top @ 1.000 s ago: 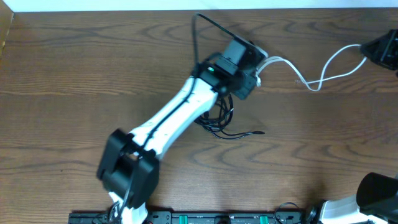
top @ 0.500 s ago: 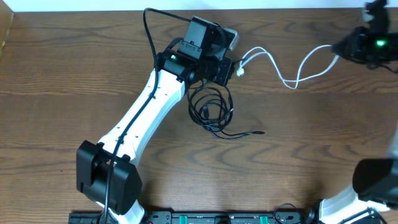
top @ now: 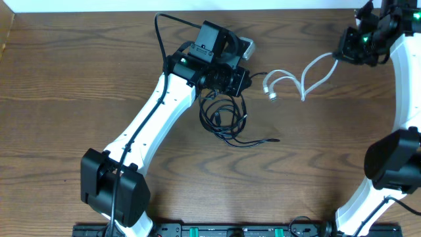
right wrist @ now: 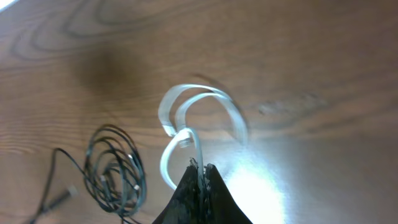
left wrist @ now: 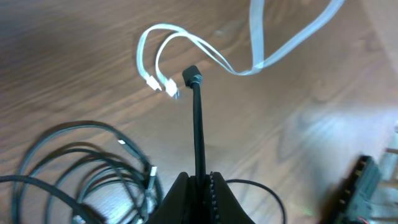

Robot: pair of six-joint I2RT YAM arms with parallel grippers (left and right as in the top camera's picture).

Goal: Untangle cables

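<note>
In the left wrist view my left gripper (left wrist: 200,178) is shut on a black cable (left wrist: 198,124), whose short stiff end and plug point away from the jaws. The rest of the black cables lie in a loose coil (top: 223,118) just below that gripper (top: 243,79) in the overhead view. The white cable (top: 309,76) lies in loops on the table, its two plug ends (top: 270,93) right of the left gripper and apart from the black coil. My right gripper (top: 339,54) is shut on its far end, and the white strand shows between the jaws (right wrist: 200,167).
A thick black robot wire (top: 172,20) arcs over the left arm near the table's far edge (top: 99,11). One black cable end (top: 266,140) trails right out of the coil. The right arm (top: 408,99) runs down the right side.
The left arm shifted a little left with the black cable, uncovering more of the coil. The right gripper came in from the right edge, and the white cable's plug ends slid right, away from the left gripper.
</note>
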